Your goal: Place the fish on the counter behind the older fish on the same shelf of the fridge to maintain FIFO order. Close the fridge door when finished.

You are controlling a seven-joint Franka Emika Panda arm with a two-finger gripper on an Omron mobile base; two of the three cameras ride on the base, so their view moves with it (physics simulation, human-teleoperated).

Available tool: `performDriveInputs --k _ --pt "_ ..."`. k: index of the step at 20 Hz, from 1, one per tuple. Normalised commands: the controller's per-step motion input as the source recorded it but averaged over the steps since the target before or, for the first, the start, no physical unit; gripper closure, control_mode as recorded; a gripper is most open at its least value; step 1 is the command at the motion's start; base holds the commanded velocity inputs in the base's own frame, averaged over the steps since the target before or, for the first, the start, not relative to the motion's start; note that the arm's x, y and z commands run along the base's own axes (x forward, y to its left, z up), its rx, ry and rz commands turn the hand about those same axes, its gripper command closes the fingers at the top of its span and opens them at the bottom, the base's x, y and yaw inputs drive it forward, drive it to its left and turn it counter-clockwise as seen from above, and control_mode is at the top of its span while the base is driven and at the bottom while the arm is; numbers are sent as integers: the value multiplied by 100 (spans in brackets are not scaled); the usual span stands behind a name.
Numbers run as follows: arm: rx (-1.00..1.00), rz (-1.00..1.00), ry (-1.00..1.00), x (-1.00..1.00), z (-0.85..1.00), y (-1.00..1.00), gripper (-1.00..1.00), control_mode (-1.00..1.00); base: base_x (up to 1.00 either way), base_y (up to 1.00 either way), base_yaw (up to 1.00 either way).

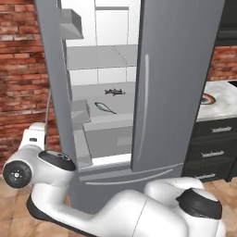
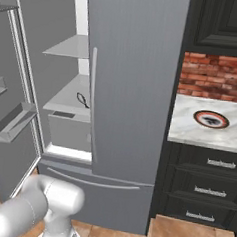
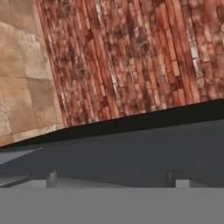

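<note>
With the fish (image 1: 114, 92) already shelved behind the older fish (image 1: 105, 107), the stiff fridge door (image 1: 54, 83) should be pushed near its free edge; the gripper (image 3: 113, 183) is spread wide, empty.

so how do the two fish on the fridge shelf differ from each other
The fish is dark brown with ragged fins; the older fish is pale silvery-blue, smooth and slim. The fish lies nearly level, further back on the shelf; the older fish lies slanted, nearer the front edge. The older fish looks slightly longer. Both are small, lie flat on the same shelf and sit apart from each other.
</note>
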Motion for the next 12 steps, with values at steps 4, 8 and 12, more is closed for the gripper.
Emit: performDriveInputs --k 4,8,12 --pt "5 -3 7 33 -25 -38 -100 -100 0 0 0" --pt "14 0 3 26 -22 -84 -100 -100 0 0 0" --pt "18 0 0 19 -12 -100 -100 -100 0 0 0"
